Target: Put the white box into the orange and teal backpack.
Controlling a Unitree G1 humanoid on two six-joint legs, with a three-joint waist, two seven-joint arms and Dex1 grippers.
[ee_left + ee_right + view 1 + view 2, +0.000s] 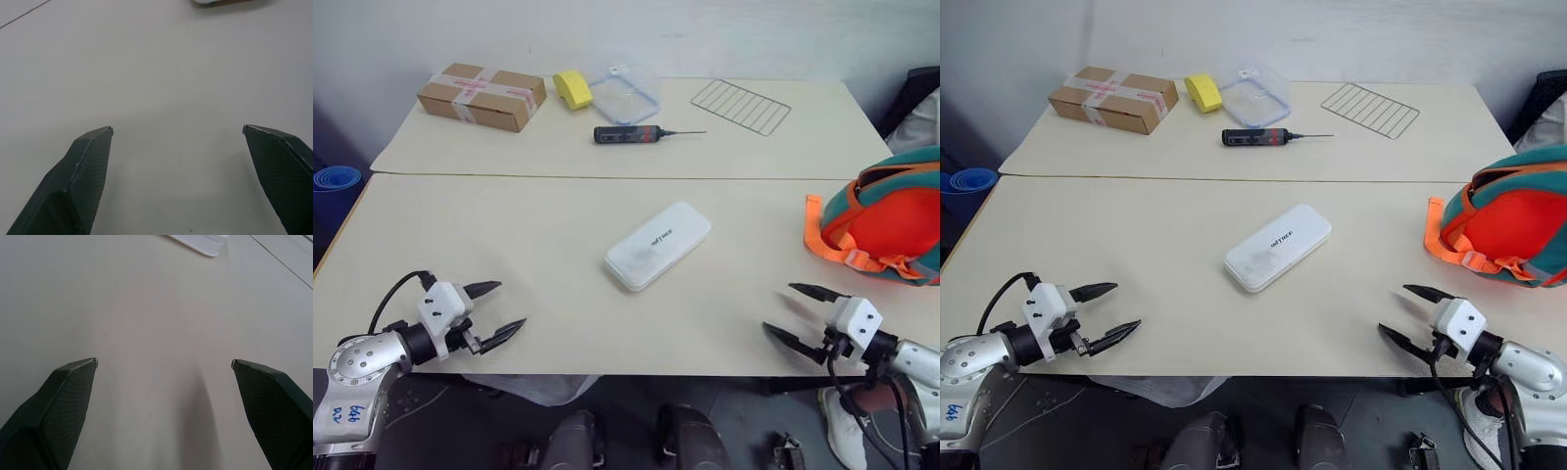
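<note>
The white box (658, 246) lies flat mid-table, untouched, well apart from the orange and teal backpack (891, 217) at the table's right edge. Left gripper (499, 309) and right gripper (795, 312) hover wide, empty. Risk: the smooth flat case could slide under a shallow pinch.

Cut off at the frame's right edge: orange and teal backpack (891, 220), beyond the right gripper (795, 313) and its spread jaws, with opening partly in view and far side out of sight. Too small to read: dark lettering on the white box (657, 245), ahead of and between both pairs of jaws. Clipped to a sliver in each wrist view, far past the fingertips (110, 130).
</note>
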